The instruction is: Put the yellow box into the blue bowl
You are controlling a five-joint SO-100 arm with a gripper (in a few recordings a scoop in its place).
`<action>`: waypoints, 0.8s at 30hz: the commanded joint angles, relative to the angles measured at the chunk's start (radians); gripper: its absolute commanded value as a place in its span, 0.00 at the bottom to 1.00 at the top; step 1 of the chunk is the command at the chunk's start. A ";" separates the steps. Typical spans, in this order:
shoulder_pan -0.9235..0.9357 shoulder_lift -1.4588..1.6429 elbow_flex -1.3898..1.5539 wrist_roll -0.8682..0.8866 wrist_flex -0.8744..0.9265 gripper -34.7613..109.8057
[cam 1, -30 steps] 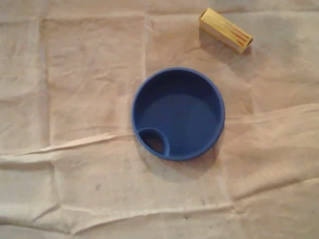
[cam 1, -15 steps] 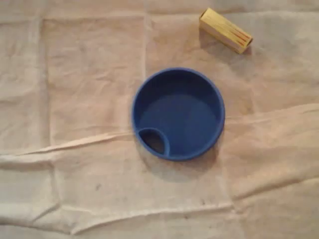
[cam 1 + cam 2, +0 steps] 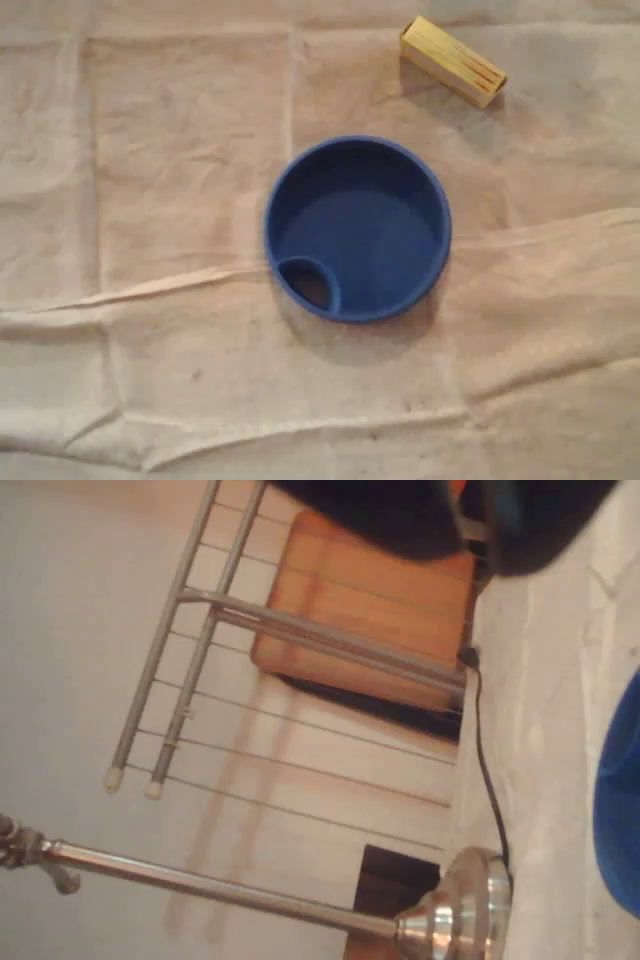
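Change: none across the last second in the overhead view, with the yellow box (image 3: 452, 61) and the blue bowl (image 3: 357, 229) lying exactly where they lay before.
Yellow box: on its side on the cloth-covered surface (image 3: 180, 150), toward the top right of the overhead view, slanted, well apart from the bowl.
Blue bowl: mid-frame, upright and empty, with a small walled pocket (image 3: 308, 283) at its lower-left rim; also a blue sliver at the right edge of the wrist view.
End effector: opening and grip impossible to tell; perhaps partly seen as a dark blurred mass (image 3: 440, 515) at the top of the wrist view.
Wrist camera: tipped sideways, aimed past the edge of the surface at a metal rack (image 3: 300, 630) and a chrome stand (image 3: 460, 915).
Meaning for the task: probably not yet started, with the box untouched and the reach toward it yet to come.
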 commanded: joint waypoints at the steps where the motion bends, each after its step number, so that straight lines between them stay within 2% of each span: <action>1: -0.002 -0.026 -0.002 0.005 -0.006 0.24; 10: -0.003 -0.348 -0.020 0.008 -0.011 0.24; 24: -0.003 -0.862 -0.163 0.041 -0.150 0.24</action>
